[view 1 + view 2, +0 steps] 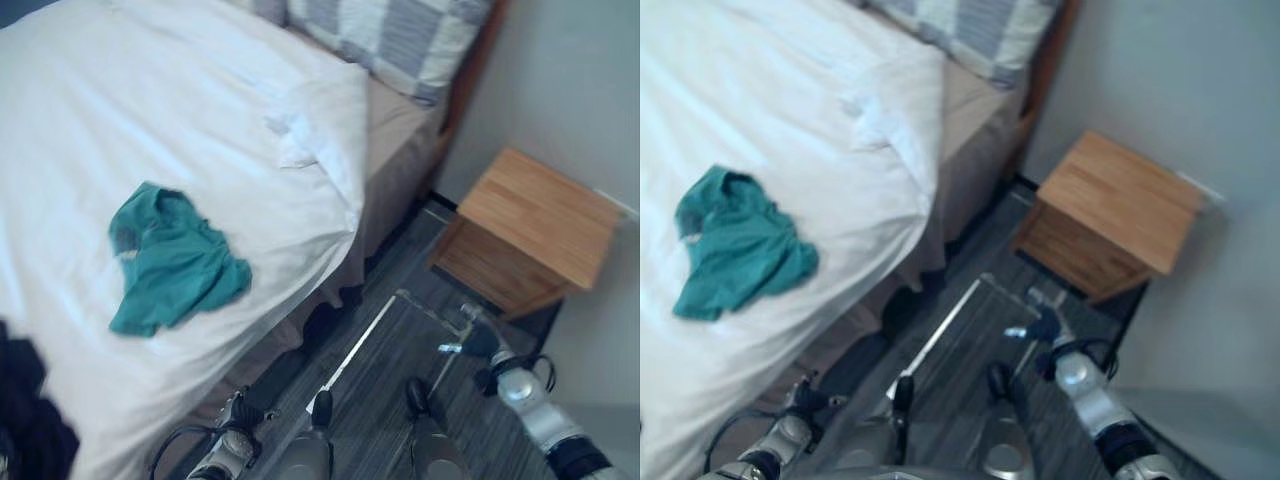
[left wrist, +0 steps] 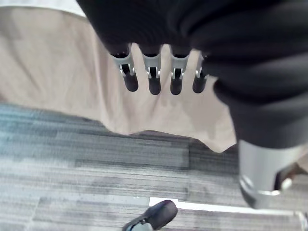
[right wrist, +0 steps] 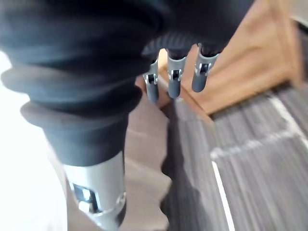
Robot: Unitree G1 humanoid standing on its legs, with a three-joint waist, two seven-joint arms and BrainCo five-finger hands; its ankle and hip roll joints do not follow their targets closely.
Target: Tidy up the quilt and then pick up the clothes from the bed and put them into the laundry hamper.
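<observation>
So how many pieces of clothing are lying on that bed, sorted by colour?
Teal: 1, the teal garment on the quilt.
Dark: 1, the dark garment at the picture's edge.
Total: 2.

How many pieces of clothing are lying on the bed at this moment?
2. A teal garment lies crumpled in the middle of the white quilt, and a dark garment sits at the quilt's near left edge, partly cut off, so more may be hidden there.
</observation>
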